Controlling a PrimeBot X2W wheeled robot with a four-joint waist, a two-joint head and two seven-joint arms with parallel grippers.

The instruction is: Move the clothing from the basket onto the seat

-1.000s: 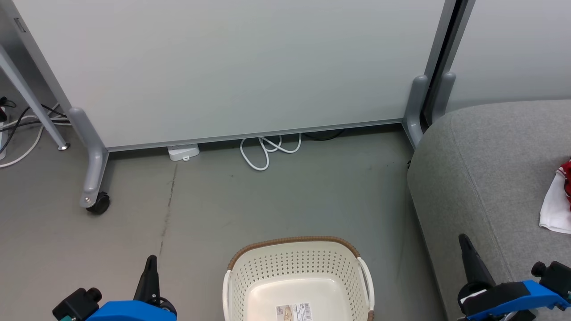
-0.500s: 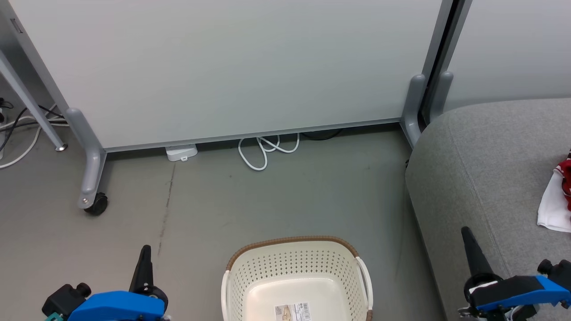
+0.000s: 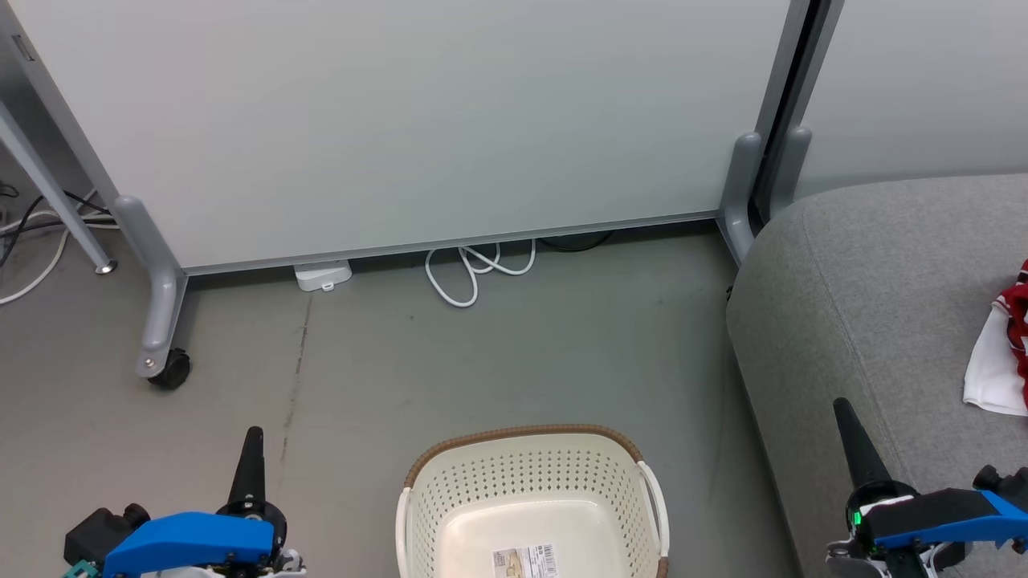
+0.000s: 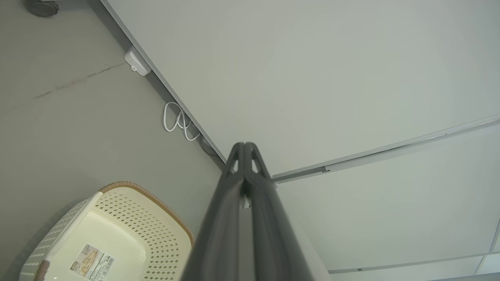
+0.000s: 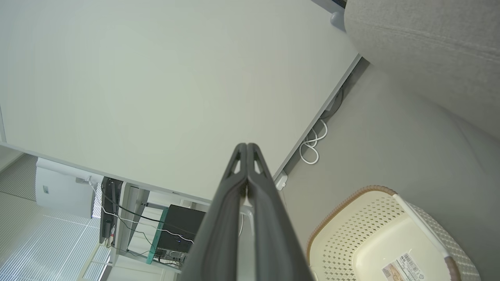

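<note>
Clothing (image 3: 1000,353) red/white, bunched on seat (image 3: 867,305). Left hand (image 3: 253,440), right hand (image 3: 843,411) low, flanking basket (image 3: 530,474), fingers pressed together, gripping nothing.

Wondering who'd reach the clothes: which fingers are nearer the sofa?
The right fingers, on the same side of the basket as the sofa; the left fingers are on the other side.

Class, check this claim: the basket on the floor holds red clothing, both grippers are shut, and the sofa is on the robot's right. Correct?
No. The head view shows the basket empty but for a sticker; the clothing lies on the sofa. The left gripper and right gripper are shut, as stated.
</note>
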